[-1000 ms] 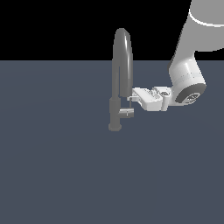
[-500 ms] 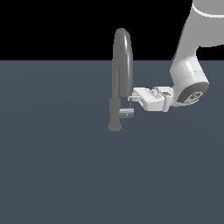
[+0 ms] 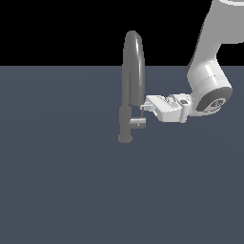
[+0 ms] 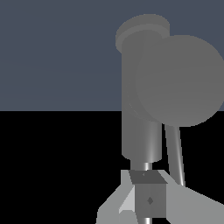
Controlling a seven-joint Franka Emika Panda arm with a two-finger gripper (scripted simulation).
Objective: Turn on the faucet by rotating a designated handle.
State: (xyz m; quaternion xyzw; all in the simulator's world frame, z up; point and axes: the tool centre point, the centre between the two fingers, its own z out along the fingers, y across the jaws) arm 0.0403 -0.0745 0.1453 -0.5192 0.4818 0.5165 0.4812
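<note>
Dark floor, handle not hiding tool

Not much going on here over the last second. The arm's big white wrist joint has drifted a touch toward the exterior view's right and slightly up, so the forearm above it leans over a bit more. The gripper has barely budged: it's still parked just above the handle, right beside the faucet neck. Can't see any turn in the handle.
</note>
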